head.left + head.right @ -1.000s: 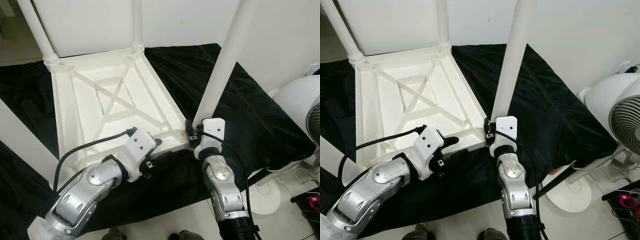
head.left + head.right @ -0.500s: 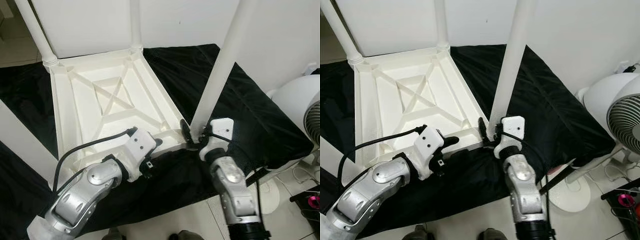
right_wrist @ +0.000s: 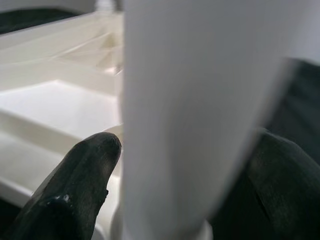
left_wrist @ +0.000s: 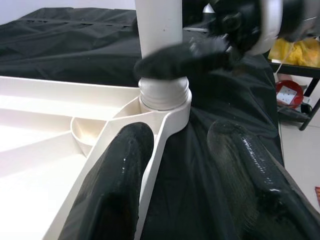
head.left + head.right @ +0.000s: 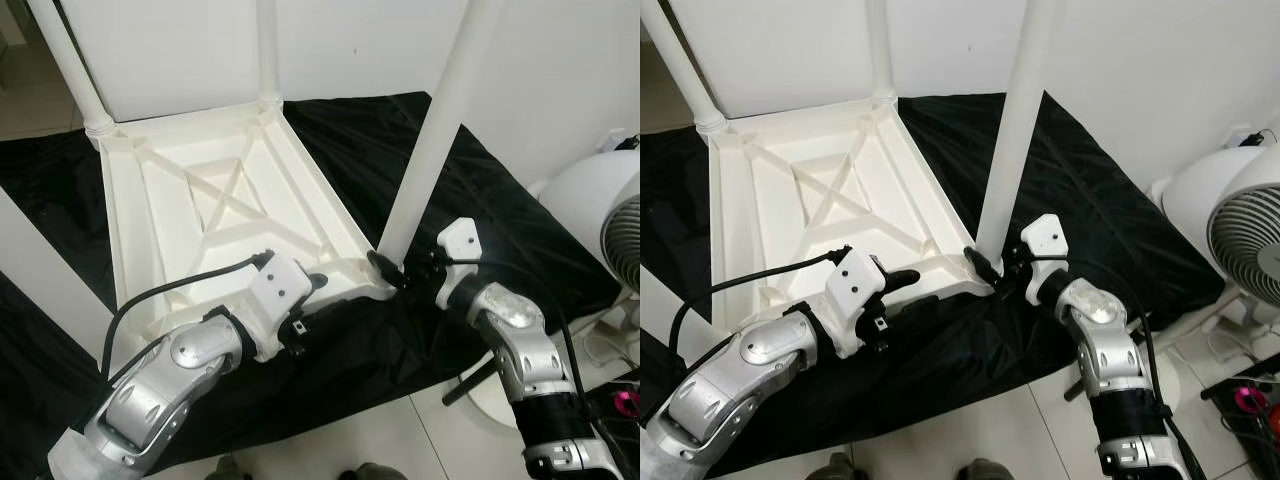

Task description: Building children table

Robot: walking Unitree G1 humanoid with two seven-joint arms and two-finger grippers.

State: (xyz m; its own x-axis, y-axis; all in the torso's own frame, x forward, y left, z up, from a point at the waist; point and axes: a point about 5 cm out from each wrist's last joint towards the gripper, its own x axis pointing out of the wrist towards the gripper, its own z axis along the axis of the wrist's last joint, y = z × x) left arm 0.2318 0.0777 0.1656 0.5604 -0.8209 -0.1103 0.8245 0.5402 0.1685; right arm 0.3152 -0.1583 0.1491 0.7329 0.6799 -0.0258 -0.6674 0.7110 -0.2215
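While the upturned white plastic ribbed tabletop (image 5: 220, 210) lies on black cloth (image 5: 480, 200), the long white cylindrical leg (image 5: 430, 150) stands upright in its near-right corner socket. Right gripper (image 5: 1002, 268) is open around the leg's base; left gripper (image 5: 312, 300) straddles the tabletop rim beside that socket, fingers spread.

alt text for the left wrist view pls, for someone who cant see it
The left gripper straddles the rim of an upturned white table top, one black finger on each side of the rim. Just beyond, a white table leg stands in its corner socket, with the right gripper open around its base, over black cloth.
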